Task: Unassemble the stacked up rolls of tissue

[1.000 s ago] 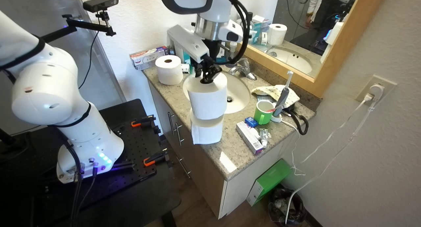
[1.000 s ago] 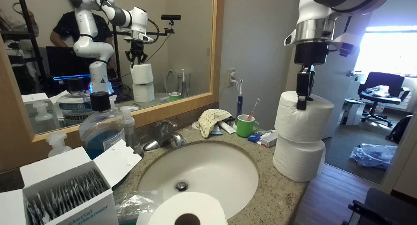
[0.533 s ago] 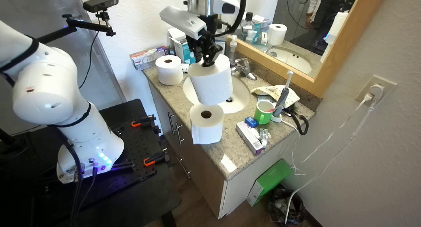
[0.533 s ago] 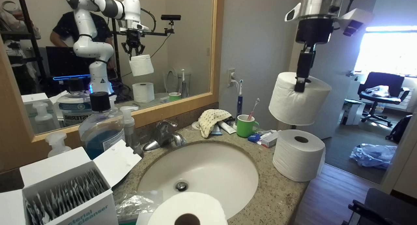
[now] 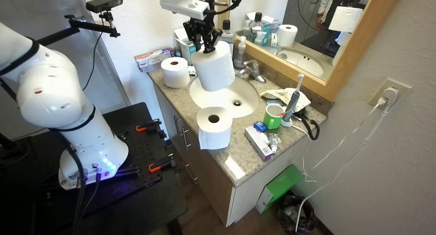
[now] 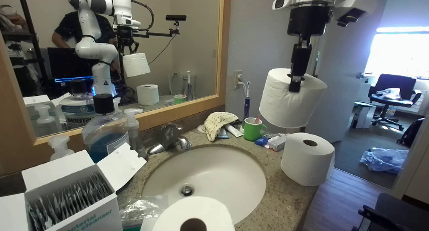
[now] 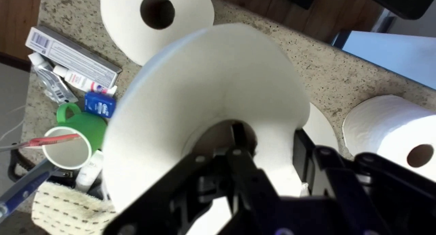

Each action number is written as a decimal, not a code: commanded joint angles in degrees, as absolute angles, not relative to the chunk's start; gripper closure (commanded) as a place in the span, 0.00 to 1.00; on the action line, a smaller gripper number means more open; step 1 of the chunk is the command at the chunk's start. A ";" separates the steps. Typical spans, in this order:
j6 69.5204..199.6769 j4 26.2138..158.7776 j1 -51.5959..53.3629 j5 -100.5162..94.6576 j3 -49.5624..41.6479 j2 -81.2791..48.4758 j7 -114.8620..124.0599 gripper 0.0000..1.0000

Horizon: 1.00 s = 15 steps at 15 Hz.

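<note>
Raised since the earlier frames, the upper toilet-paper roll point(image 5: 214, 69) now hangs clear of the lower toilet-paper roll point(image 5: 215, 134), over which it stood stacked one second ago. In both exterior views its axis is tilted. The gripper point(image 7: 270, 138) has its jaws closed down to the thickness of the compressed roll wall: one fingertip is inserted in the core, and the other bears on the outer surface at 3 o'clock from the core in the wrist view. At this grip point the upper roll is pinched and its rim notched; the end face is dished, with soft shading toward the core. The paper is plain white, the body cylindrical, the core opening round and dark. In an exterior view, the upper roll appears in front of the 11 o'clock portion of the sink basin point(image 5: 250, 95); relative to it, the lower roll is at 6 o'clock and the third toilet-paper roll point(image 5: 175, 75) is at 9 o'clock. Both stand upright on the speckled countertop point(image 5: 178, 95), cores facing up. The lower roll carries a loose sheet edge on its side, at 7 o'clock from its core.
</note>
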<state>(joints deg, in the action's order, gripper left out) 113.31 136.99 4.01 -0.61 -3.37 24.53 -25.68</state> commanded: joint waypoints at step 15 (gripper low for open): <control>111.11 133.09 10.52 1.85 -1.65 17.66 -34.29 0.89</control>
